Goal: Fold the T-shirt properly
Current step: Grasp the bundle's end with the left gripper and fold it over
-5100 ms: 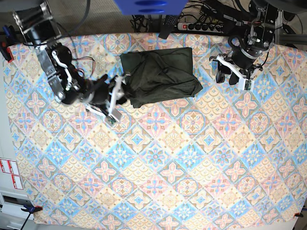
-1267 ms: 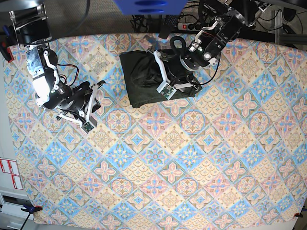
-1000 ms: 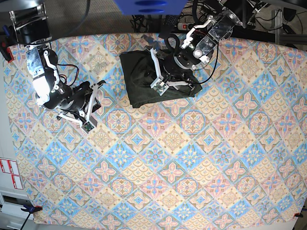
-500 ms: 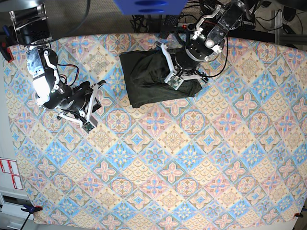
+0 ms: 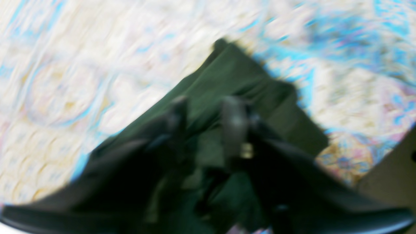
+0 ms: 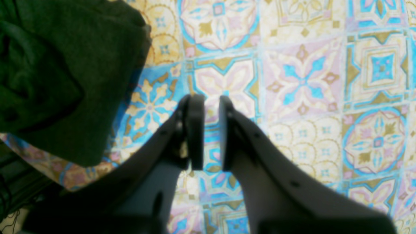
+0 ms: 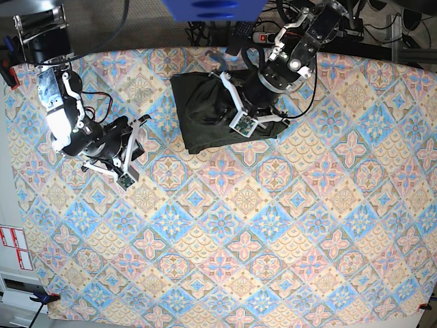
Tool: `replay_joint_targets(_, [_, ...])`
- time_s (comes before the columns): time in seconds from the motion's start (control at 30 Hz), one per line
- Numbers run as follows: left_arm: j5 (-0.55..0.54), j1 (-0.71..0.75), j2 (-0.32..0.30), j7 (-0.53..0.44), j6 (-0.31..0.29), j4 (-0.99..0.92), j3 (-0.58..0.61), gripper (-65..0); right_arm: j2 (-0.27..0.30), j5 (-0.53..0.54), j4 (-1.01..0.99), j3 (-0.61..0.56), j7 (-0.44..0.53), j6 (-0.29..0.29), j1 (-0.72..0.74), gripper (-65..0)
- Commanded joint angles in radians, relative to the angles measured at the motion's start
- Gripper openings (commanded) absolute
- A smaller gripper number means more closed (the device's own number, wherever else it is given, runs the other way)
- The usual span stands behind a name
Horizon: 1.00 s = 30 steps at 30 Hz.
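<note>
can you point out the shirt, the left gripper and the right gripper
shirt (image 7: 205, 113), base view, on the bare left part of the folded cloth
left gripper (image 5: 205, 113), left wrist view, midway between its fingertips
right gripper (image 6: 211, 130), right wrist view, midway between its fingertips

You are looking down on a robotics lab bench: a table (image 7: 225, 273) dressed in a bright tile-patterned cloth, two black-and-white arms bolted at its far corners, a power strip (image 7: 270, 35) and tangled black cables (image 7: 341, 31) running behind, and red-printed labels (image 7: 13, 247) stuck at the left edge.
</note>
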Motion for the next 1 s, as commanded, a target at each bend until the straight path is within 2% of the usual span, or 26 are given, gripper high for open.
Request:
replay_joint_targets(0.0, [-0.002,-0.01,0.001,0.006,0.0,0.014,0.015,-36.7,0.013,0.003,0.018,0.012,0.014,0.0,0.017,-56.3])
replay_joint_targets(0.13, [-0.002,-0.036,0.018,0.063,0.0,0.014,0.064,-18.9,0.013,0.003,0.018,0.012,0.014,0.0,0.017,-56.3])
replay_joint_targets(0.23, [-0.002,-0.038,0.022,0.063,0.0,0.013,0.081,-12.1,0.013,0.003,0.018,0.012,0.014,0.0,0.015,-56.3])
replay_joint_targets(0.47, [-0.002,-0.058,0.05,0.061,0.0,-0.05,0.086,-12.1,0.013,0.003,0.018,0.012,0.014,0.0,0.017,-56.3])
replay_joint_targets(0.7, [-0.004,-0.104,0.072,0.06,0.0,-0.122,0.179,-12.1,0.013,0.003,0.018,0.012,0.014,0.0,0.015,-56.3])
replay_joint_targets(0.87, [-0.004,-0.115,0.114,0.06,0.0,-0.147,0.181,-12.1,0.013,0.003,0.018,0.012,0.014,0.0,0.014,-56.3])
replay_joint_targets(0.97, [-0.004,-0.116,0.116,0.06,0.0,-0.147,0.179,-15.0,0.013,0.003,0.018,0.012,0.014,0.0,0.014,-56.3])
